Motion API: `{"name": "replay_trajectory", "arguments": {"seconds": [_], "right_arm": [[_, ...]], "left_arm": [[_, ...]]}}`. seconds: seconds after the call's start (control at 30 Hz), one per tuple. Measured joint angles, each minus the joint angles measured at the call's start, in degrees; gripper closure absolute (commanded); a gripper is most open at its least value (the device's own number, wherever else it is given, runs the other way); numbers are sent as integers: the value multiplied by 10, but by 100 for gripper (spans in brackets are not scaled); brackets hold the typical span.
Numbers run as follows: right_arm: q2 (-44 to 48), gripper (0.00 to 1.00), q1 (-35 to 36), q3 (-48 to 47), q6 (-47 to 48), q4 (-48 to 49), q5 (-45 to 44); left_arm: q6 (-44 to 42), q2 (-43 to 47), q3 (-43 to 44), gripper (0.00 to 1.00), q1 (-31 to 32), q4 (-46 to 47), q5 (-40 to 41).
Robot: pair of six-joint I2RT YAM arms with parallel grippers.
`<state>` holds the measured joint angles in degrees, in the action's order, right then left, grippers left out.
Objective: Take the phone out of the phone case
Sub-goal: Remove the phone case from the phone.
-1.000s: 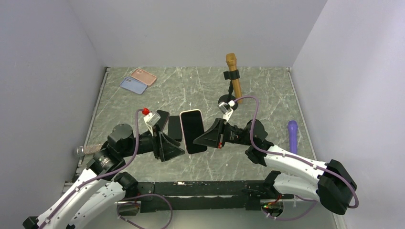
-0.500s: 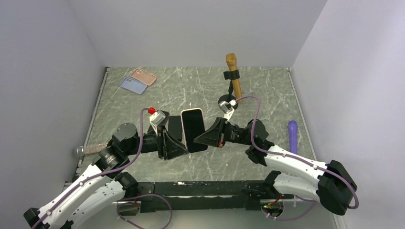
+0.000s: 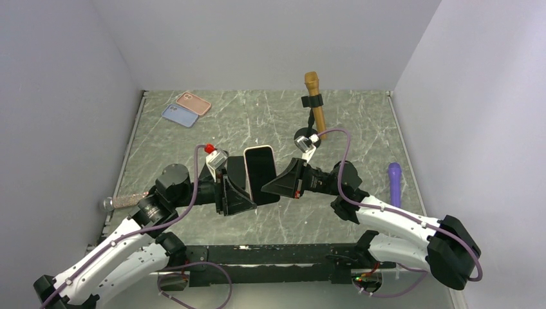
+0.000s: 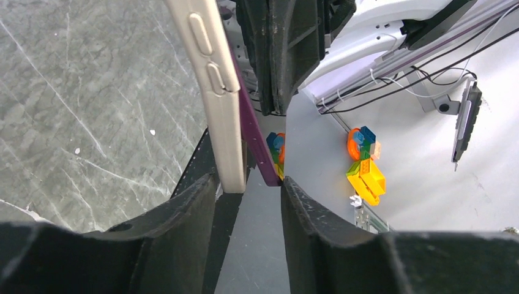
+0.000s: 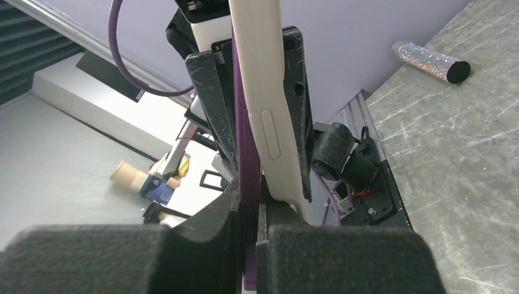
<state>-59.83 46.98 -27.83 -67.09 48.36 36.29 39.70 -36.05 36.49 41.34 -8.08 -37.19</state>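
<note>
One phone (image 3: 261,175) in one cream phone case (image 4: 211,92) is held flat, screen up, above the middle of the table (image 3: 360,129), between the two grippers. The left gripper (image 4: 248,187) is open around the end of the case. The right gripper (image 5: 256,205) is clenched on the phone's purple edge, which stands a little out of the case.

Two spare ones — a pink case (image 3: 193,103) and a blue case (image 3: 179,115) — lie touching at the far left corner. There are three microphones:
- a gold microphone (image 3: 313,90) on a stand behind the grippers
- a purple microphone (image 3: 394,180) near the right edge
- a glitter microphone (image 3: 125,201) at the left edge

Two flat black things lie on the marble between them.
</note>
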Motion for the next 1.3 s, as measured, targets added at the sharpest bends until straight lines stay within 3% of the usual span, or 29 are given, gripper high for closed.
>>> {"name": "replay_trajectory", "arguments": {"seconds": [0.2, 0.53, 0.8, 0.93, 1.07, 1.3], "right_arm": [[5, 100, 3, 0, 0, 0, 0], [10, 100, 5, 0, -6, 12, 1], [5, 100, 5, 0, -11, 27, 2], [-6, 100, 5, 1, -16, 34, 2], [-10, 100, 4, 3, -16, 37, -4], [-8, 100, 2, 4, -10, 18, -20]], "left_arm": [[-16, 21, 0, 45, 0, -28, 15], [-23, 22, 0, 51, 0, -36, 25], [-4, -19, 0, 54, 0, 16, 15], [4, -48, 5, 64, 0, 35, 10], [5, -86, 21, 100, 1, 40, 6], [8, -91, 25, 100, 2, 33, 30]]}}
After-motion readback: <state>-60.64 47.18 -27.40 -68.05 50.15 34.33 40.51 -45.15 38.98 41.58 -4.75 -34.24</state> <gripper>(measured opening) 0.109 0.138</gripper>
